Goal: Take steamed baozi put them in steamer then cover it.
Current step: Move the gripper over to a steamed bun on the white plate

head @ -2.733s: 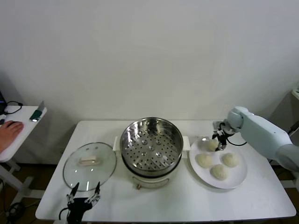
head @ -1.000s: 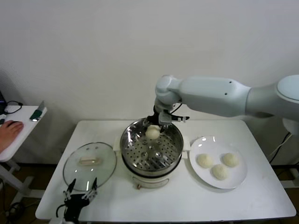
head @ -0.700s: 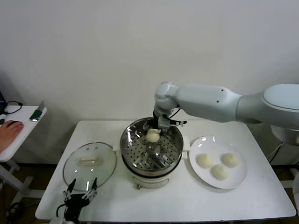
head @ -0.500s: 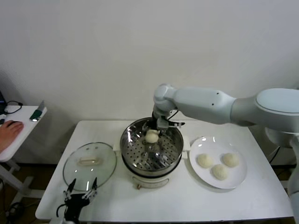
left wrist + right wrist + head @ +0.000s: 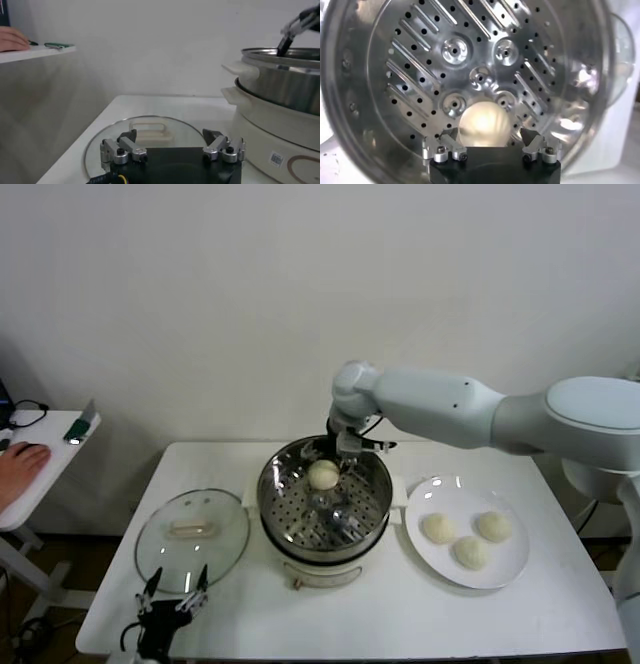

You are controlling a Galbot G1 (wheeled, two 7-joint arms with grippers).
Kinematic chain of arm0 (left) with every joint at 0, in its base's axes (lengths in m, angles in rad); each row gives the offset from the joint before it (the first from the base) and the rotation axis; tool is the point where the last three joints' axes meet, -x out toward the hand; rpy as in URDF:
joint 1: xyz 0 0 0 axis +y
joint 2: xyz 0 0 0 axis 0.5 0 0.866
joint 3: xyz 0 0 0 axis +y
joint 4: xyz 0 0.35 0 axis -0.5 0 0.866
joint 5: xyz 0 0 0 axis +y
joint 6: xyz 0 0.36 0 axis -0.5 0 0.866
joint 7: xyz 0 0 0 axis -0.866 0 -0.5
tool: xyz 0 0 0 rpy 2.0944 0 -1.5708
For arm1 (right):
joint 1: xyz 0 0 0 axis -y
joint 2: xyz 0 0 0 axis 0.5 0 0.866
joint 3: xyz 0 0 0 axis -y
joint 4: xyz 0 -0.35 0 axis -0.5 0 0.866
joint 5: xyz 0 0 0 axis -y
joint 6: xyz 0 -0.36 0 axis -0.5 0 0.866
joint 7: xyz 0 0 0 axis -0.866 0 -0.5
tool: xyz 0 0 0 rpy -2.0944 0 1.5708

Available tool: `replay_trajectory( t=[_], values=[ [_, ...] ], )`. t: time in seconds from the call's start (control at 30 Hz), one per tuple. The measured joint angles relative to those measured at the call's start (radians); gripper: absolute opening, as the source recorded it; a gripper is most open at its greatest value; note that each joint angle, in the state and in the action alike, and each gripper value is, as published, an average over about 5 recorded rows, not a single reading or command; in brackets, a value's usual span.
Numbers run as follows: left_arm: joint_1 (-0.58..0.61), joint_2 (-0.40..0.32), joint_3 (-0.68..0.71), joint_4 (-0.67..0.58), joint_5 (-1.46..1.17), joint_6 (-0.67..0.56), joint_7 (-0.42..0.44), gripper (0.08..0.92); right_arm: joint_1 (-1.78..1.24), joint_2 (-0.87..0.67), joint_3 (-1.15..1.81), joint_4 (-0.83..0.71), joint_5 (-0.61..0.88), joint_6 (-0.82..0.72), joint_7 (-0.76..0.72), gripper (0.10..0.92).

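Table (image 5: 560, 604), frame centre: steamer (image 5: 290, 514) uncovered, one bun (image 5: 323, 474) on its perforated floor at the far side. Right gripper (image 5: 343, 446) above it, fingers spread, bun released. Plate (image 5: 510, 569), right: three buns (image 5: 470, 552) left to move. Lid (image 5: 192, 529) lies left of the steamer, untouched. Left gripper (image 5: 170, 606), lower left, parked with fingers apart. Steamer floor mostly bare; rim walls tall.

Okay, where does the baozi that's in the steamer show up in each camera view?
Head view: the baozi lies inside the steamer, toward its far wall, just below the right pincer.
Left wrist view: not visible; the steamer's wall hides it.
Right wrist view: the bun sits on the perforated floor between the open pincer's fingers.
Shared landmark: the steamer.
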Motion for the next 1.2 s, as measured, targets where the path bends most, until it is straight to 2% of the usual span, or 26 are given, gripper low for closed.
replay_trajectory(
  t=[0.3,0.53,0.83,1.2],
  values=[
    [-0.004,0.0,0.001,0.002,0.0,-0.002,0.0,0.823,0.201,-0.149,-0.17,0.088,0.438,-0.201,-0.115,0.823],
    [-0.016,0.003,0.003,0.009,0.003,-0.005,0.0,0.823,0.286,-0.326,-0.291,0.167,0.64,-0.411,-0.157,0.823],
    [-0.024,0.005,-0.001,0.012,0.003,-0.005,0.001,0.823,0.261,-0.496,-0.345,0.242,0.718,-0.628,-0.14,0.823],
    [-0.02,0.003,-0.01,0.015,0.002,-0.009,0.0,0.823,0.057,-0.555,-0.255,0.213,0.645,-0.775,-0.098,0.823]
  ],
)
